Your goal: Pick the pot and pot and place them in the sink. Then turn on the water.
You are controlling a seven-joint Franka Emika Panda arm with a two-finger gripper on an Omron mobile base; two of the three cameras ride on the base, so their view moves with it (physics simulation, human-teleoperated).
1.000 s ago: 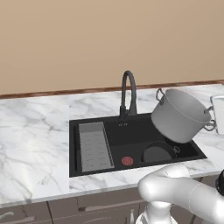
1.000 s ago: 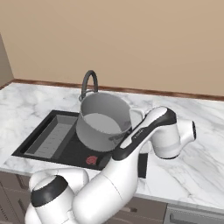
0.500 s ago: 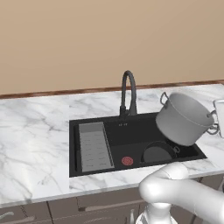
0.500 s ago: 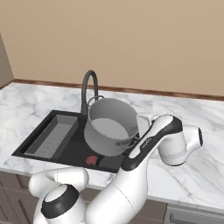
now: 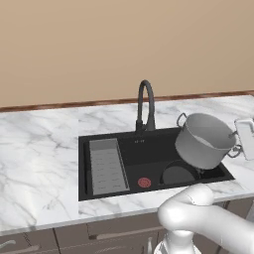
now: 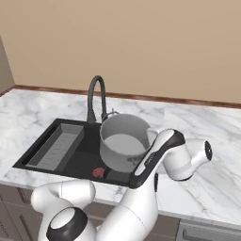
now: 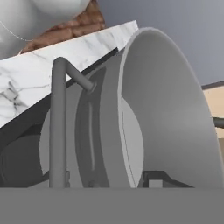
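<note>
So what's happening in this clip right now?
The robot arm is carrying the grey stockpot, tilted, over the right end of the black sink. A dark pot already sits in the basin below it. The faucet is off, with no water running. The claw's grip is at the stockpot's rim.

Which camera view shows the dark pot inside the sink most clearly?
The left base view: the dark pot lies in the sink below the tilted grey stockpot. In the right base view the stockpot hides it. The hand view shows a dark round shape at lower left, unclear.
</note>
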